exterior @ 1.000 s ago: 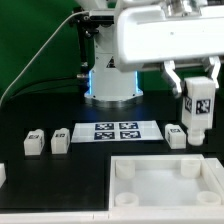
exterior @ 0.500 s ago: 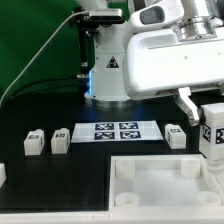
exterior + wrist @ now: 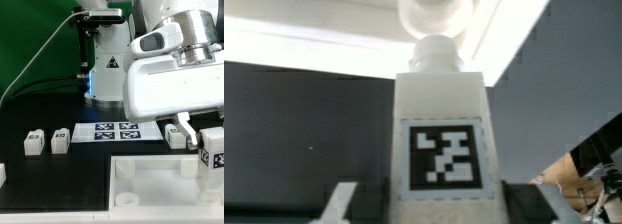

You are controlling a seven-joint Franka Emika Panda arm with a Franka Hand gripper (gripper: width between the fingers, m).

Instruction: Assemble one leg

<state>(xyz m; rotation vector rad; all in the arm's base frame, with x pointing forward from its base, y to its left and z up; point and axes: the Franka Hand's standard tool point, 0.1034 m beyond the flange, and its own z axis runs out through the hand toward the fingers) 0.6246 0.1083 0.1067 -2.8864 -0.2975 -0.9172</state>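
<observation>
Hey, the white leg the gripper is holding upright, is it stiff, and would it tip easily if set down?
Probably stiff: the leg shows straight edges while clamped in the gripper. It looks tall and narrow, so standing free it would likely tip at a nudge. Its smooth white faces may slip in a loose grip.
</observation>
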